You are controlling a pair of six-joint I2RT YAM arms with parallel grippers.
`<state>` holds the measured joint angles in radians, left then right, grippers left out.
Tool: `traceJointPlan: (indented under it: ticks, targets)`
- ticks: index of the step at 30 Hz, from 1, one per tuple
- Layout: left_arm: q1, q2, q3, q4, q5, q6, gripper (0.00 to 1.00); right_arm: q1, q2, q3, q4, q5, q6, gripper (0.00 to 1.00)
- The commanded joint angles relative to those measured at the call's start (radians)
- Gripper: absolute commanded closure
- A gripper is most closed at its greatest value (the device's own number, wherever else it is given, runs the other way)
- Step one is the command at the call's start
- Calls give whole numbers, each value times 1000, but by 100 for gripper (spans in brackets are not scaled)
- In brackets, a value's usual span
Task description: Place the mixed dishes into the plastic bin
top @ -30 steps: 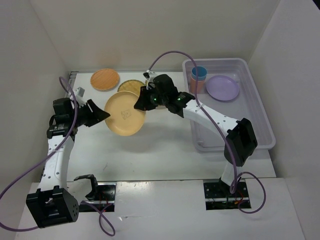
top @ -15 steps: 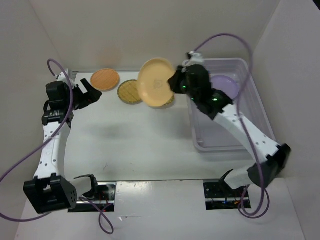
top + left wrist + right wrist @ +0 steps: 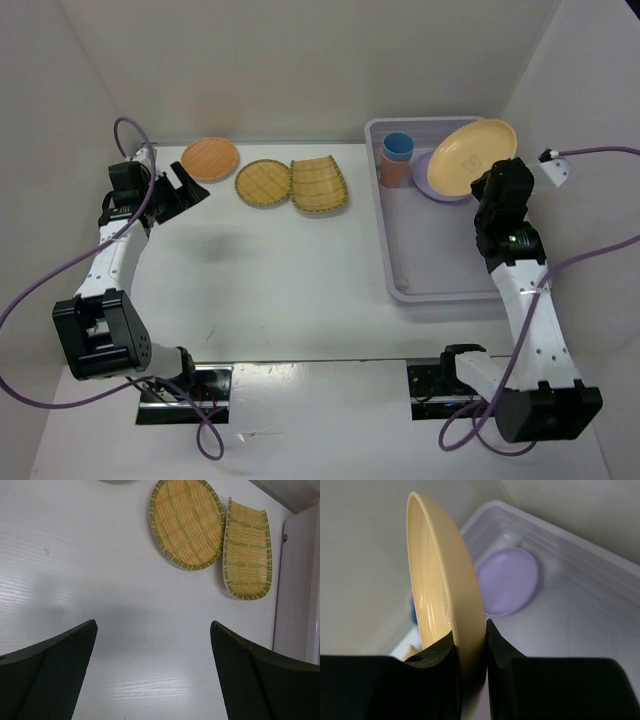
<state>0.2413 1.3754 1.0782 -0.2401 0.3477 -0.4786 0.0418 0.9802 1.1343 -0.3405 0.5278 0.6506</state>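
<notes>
Right jaws pinch a pale orange round plate (image 3: 470, 158) by its edge, tilted above the far end of the plastic bin (image 3: 440, 252), over the lavender plate (image 3: 507, 582) inside; left jaws spread wide over the surface (image 3: 280, 270), well left of the bin.

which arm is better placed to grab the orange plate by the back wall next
Left. The left gripper is open right beside the orange plate; the right gripper is over the plastic bin, shut on the pale orange plate.

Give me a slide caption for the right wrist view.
Right pincer grips a pale orange plate on edge over the plastic bin, lavender plate inside.
</notes>
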Motion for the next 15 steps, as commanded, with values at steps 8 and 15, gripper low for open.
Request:
traceJointPlan:
  ticks: [8,15]
  targets:
    - [15,85,35,87,59,-22,0,-94,300,-24,148,3,133,100]
    - [15,123,46,87,77,-22,0,-132,552,79,215,-9,155,100]
